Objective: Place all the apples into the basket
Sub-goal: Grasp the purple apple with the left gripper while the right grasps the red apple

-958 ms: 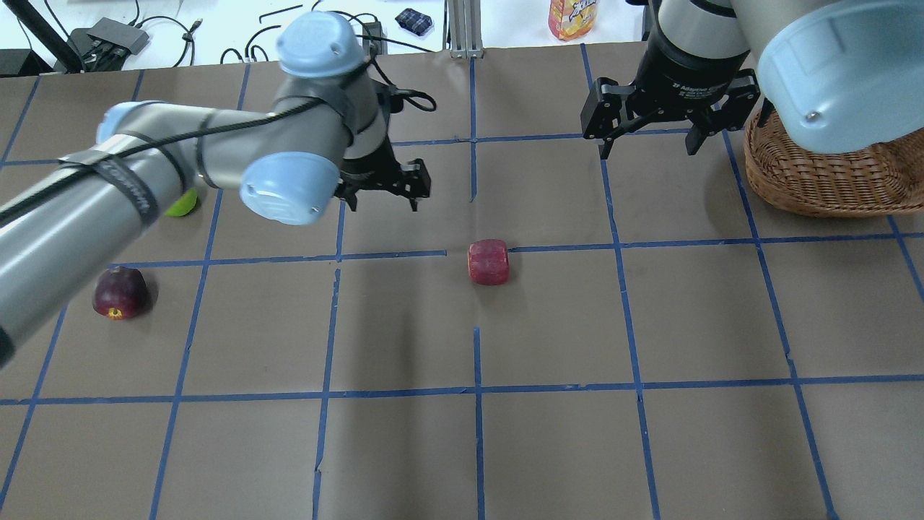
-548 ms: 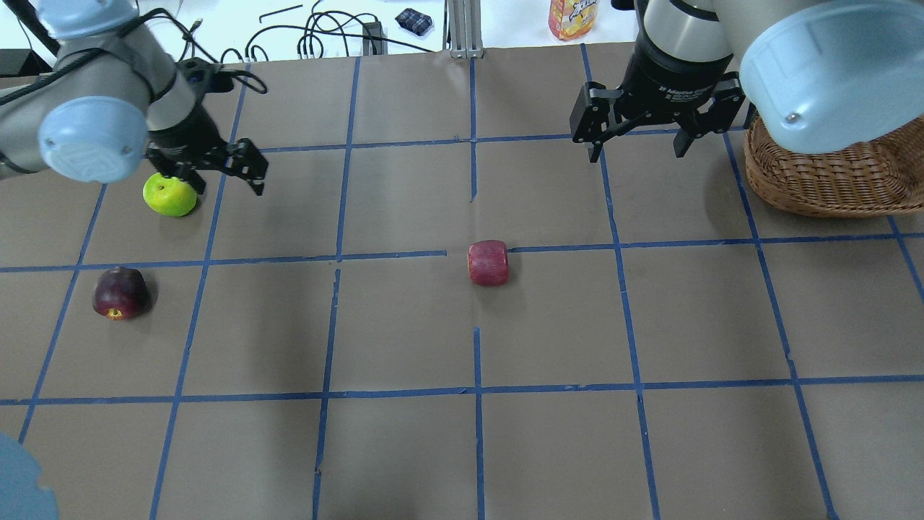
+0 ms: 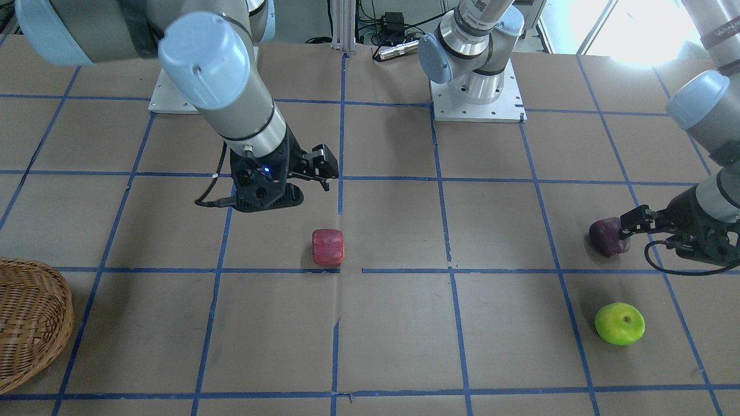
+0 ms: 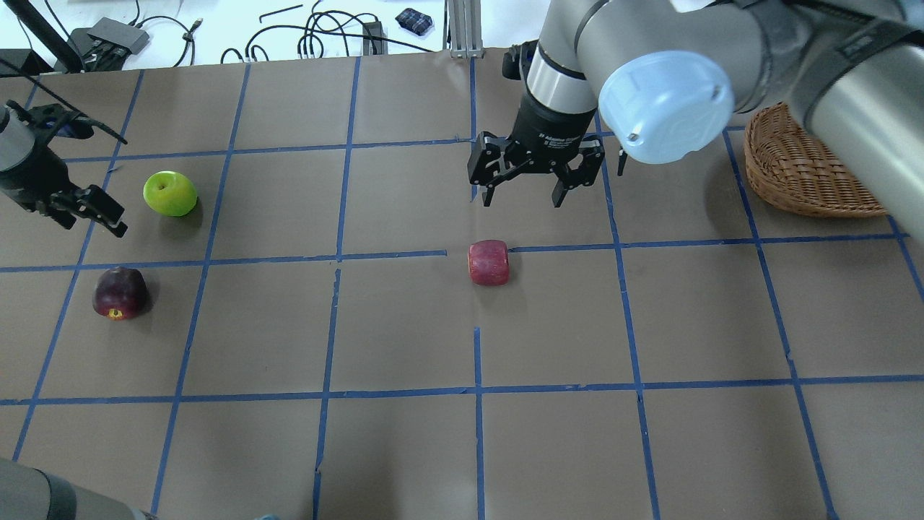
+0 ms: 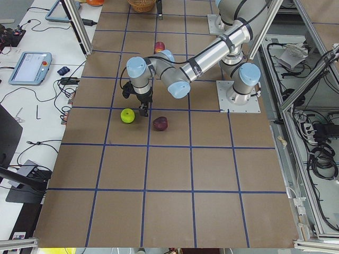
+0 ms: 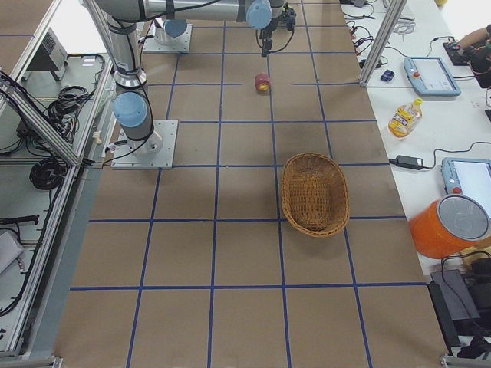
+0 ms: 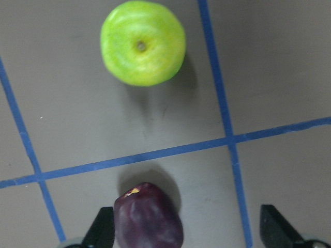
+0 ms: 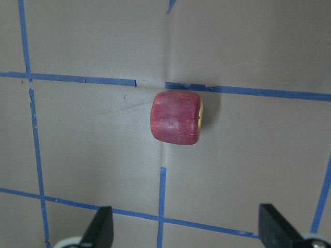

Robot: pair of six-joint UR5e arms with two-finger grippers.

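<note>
The left gripper (image 4: 94,225) is held wide open, with nothing gripped, above the maroon apple (image 4: 120,292). The right gripper (image 4: 521,200) is likewise spread wide and empty, just beyond the red apple (image 4: 489,262). All three apples are left on the table, well apart from the basket (image 4: 801,173).

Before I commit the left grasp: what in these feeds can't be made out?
- Dark maroon apple: cut off by the left wrist view's bottom edge, between the left tool's fingers; front-facing, that tool overlaps it, so contact is unclear.
- Light-brown woven wicker basket: overhead, the right arm hides part; front-facing, the left edge crops it.
- Blocky red apple: tiny in the exterior left view.
</note>
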